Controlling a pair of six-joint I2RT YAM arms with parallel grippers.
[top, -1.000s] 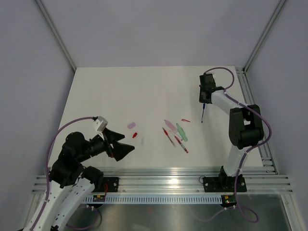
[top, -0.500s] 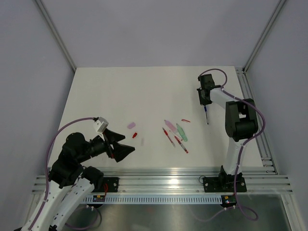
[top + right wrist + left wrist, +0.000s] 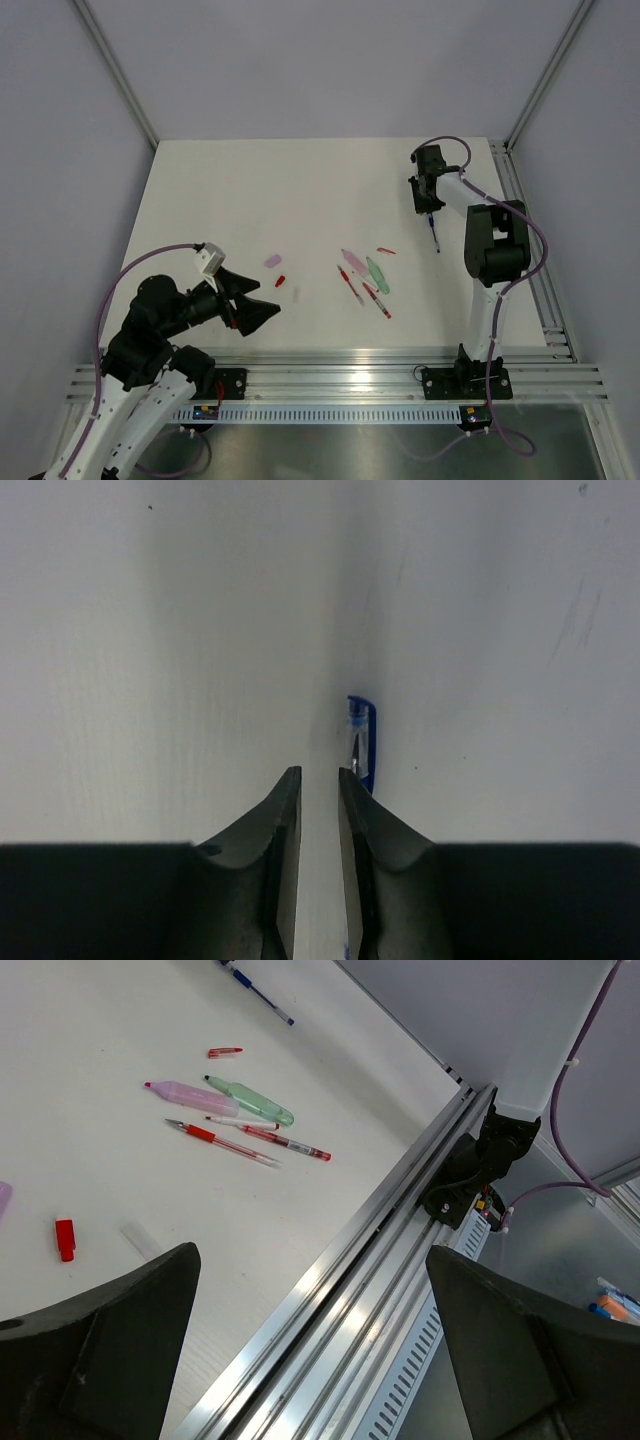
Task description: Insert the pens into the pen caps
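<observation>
Right fingers [image 3: 318, 772]: parted by a slim gap with nothing between the tips, low over the table [image 3: 250, 190] near its far right corner.
Blue pen [image 3: 363, 742]: flat on the table, ungripped; its end lies just beside one fingertip and its shaft runs under that finger.
Left fingers [image 3: 310, 1252]: spread wide and empty, above the near left edge.
Mid-table cluster: pink pen [image 3: 190, 1097], green pen [image 3: 250, 1102] and two red pens [image 3: 222, 1143] lie close together, with a red cap [image 3: 225, 1052] just beyond.
Loose caps: pink cap [image 3: 272, 260], second red cap [image 3: 65, 1239] and clear cap [image 3: 138, 1242] lie between the cluster and the left fingers.
Rail [image 3: 400, 1250]: runs along the near edge.
Print on pens: too small to read.
</observation>
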